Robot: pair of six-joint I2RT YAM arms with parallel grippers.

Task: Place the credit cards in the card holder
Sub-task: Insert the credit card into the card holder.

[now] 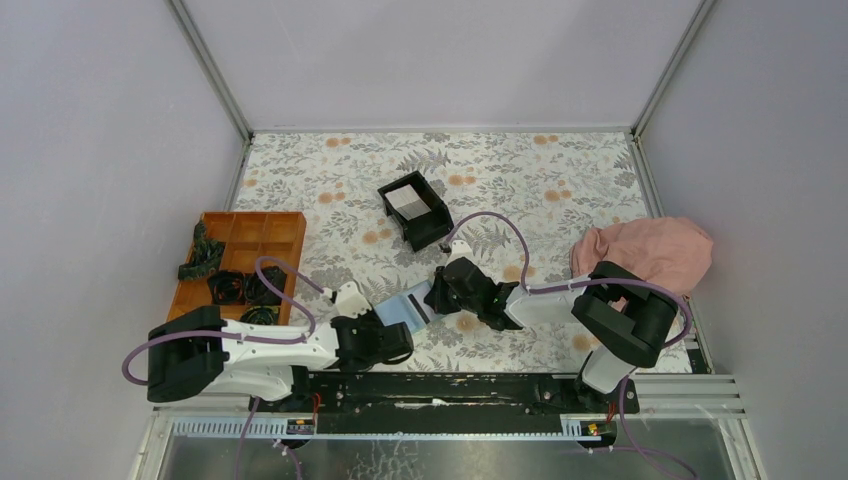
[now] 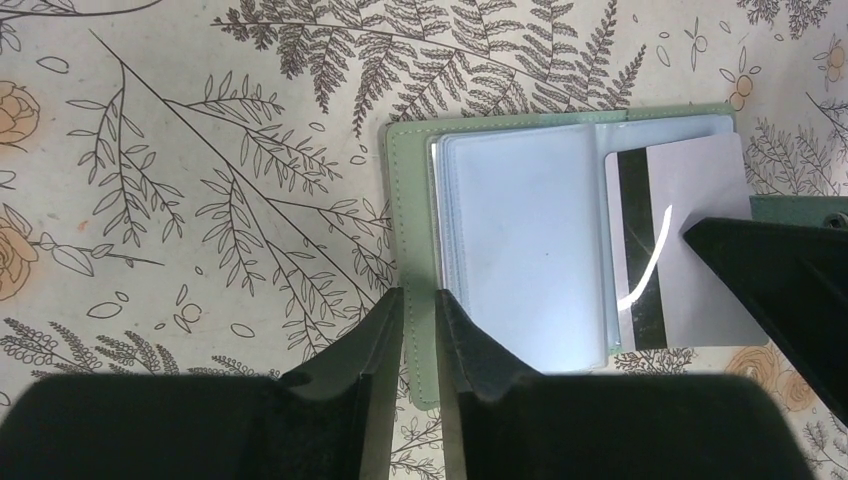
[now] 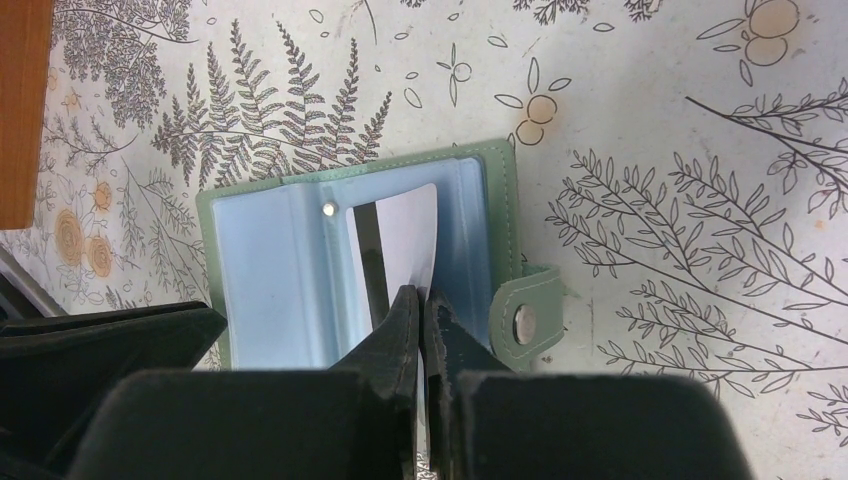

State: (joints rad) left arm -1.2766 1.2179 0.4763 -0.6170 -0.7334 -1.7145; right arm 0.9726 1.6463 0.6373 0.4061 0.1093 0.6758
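Observation:
The card holder [image 2: 520, 230] is a sage-green wallet lying open on the floral table, with light blue inside faces; it also shows in the top view [image 1: 408, 308] and the right wrist view [image 3: 270, 270]. My left gripper [image 2: 420, 300] is slightly open around the wallet's green left edge. My right gripper [image 3: 421, 295] is shut on a pale credit card [image 3: 408, 235] with a black stripe, held partly over the wallet's right inside face. The same card shows in the left wrist view [image 2: 690, 230]. Another pale card [image 1: 407, 200] lies in the black box.
The black open-top box [image 1: 432, 225] stands behind the wallet. An orange divided tray [image 1: 270, 232] with dark items is at the left. A pink cloth [image 1: 650, 250] lies at the right. The wallet's snap tab [image 3: 525, 320] sticks out beside my right fingers.

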